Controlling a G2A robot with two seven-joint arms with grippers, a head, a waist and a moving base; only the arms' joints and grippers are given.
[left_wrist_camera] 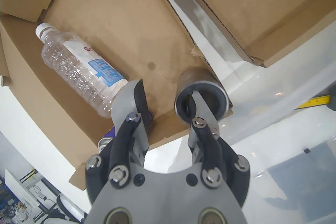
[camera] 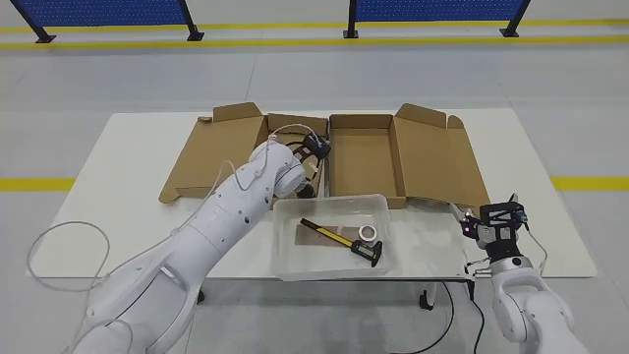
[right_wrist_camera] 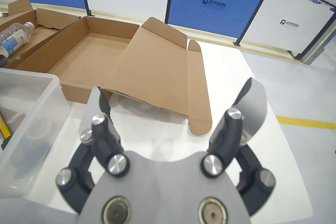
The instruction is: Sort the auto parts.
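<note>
Two grippers, both w/ jaws apart. Left gripper [left_wrist_camera: 166, 89] sits over a corner of the open brown cardboard box [left_wrist_camera: 118, 12]: clear plastic bottle w/ white cap [left_wrist_camera: 78, 64] lies beside one finger, other finger's tip is at the mouth of a dark black-rimmed cylinder part [left_wrist_camera: 195, 74], not clamped. Right gripper [right_wrist_camera: 173, 85] hangs over white table [right_wrist_camera: 228, 72], holding nothing; translucent plastic bin [right_wrist_camera: 34, 104] beside it, second open brown cardboard box [right_wrist_camera: 86, 57] just ahead.

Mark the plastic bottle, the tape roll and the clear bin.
plastic bottle [left_wrist_camera: 97, 64], left wrist view, on its label.
tape roll [camera: 363, 233], top view, on the ring's edge.
clear bin [camera: 283, 241], top view, on a side wall.
</note>
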